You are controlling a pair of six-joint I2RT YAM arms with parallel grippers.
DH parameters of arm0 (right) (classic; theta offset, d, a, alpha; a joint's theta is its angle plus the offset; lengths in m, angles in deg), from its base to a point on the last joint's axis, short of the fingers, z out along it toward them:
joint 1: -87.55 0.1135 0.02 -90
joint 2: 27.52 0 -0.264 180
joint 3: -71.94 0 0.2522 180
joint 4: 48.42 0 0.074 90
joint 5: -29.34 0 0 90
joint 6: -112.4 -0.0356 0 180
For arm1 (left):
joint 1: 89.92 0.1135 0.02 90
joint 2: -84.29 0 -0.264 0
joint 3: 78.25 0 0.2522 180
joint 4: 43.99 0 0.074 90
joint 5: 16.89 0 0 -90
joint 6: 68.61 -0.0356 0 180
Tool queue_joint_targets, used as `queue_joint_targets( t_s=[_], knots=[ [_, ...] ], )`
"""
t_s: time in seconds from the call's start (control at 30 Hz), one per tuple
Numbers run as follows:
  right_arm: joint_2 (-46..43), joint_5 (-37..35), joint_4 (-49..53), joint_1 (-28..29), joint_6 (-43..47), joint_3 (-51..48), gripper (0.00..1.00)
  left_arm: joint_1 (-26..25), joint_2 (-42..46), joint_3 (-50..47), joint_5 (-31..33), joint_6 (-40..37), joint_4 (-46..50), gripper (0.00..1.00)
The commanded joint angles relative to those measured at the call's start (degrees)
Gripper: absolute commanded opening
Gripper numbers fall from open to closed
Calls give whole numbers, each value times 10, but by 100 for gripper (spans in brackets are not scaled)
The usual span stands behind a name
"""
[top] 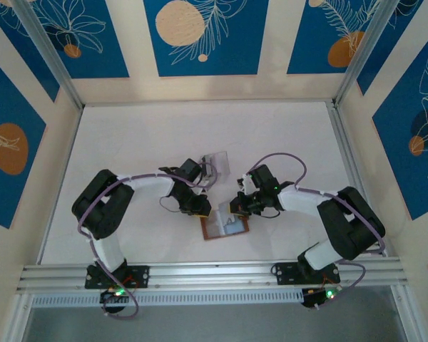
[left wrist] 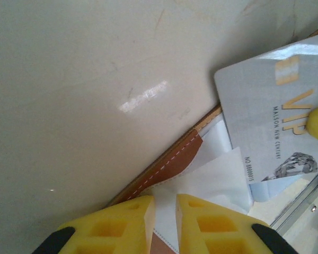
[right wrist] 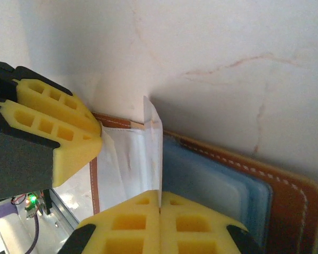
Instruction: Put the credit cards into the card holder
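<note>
White table, blue patterned wall panels around it. Wallet lies open near the near edge, about mid-width, between both hands. Left hand is at the wallet's left edge. It's narrow, fingers nearly together, not yet closed on the wallet's pale inner pocket sheet. Right hand is closed on a grey VIP card, seen edge-on from the right wrist, over the pale pocket just beside the blue pockets. Can't tell if the card's far end is inside a pocket. Clear stand sits farther back toward table centre, apart from the wallet.
</note>
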Motion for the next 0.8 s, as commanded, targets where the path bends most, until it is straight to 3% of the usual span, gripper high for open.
queue_joint_targets(
  t_s=[0.0, 0.5, 0.77],
  knots=[
    [24, 22, -30, -1, 35, 0, 0, -11, -27, -8, 30, -18, 41, 20],
    [43, 103, -150, -5, -4, -34, 0, -11, -31, -18, 30, -12, 33, 20],
    [49, 118, -154, -2, -12, -49, 0, -11, -33, -18, 30, -11, 31, 20]
  ],
)
